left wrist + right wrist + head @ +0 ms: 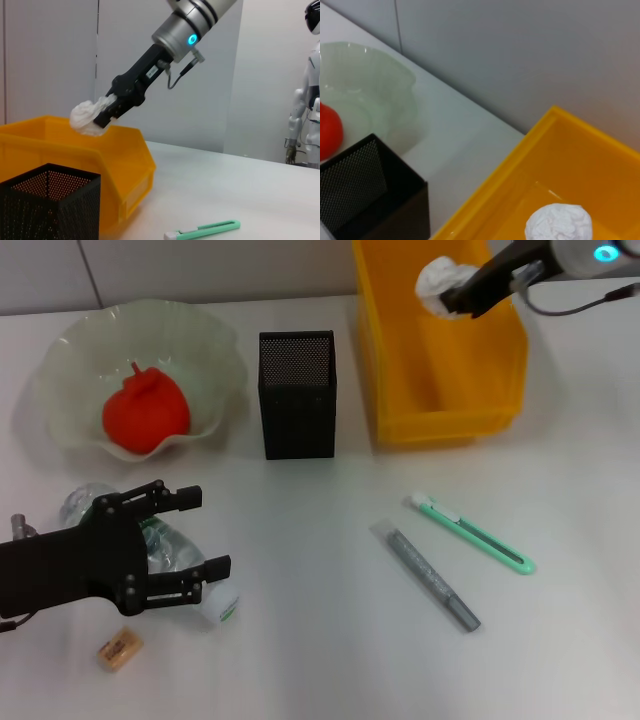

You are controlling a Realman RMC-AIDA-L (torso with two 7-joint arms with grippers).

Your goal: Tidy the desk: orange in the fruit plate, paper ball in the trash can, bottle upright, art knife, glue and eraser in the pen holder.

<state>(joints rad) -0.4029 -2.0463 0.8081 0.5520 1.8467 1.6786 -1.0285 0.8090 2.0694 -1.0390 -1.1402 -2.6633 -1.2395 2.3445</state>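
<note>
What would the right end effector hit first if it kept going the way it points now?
Probably the inside of the trash can. The right end effector, shut on the paper ball, angles down over the open bin; nothing else shows in that line, though depth is unclear.

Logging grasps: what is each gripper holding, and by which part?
Right gripper pinches the paper ball by its side. Left gripper straddles the bottle, open.

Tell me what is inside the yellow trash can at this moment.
The trash can shows only its bare yellow floor. The paper ball hangs above it, held by the right tool, not dropped yet. The near inner corner is hidden by its wall.
</note>
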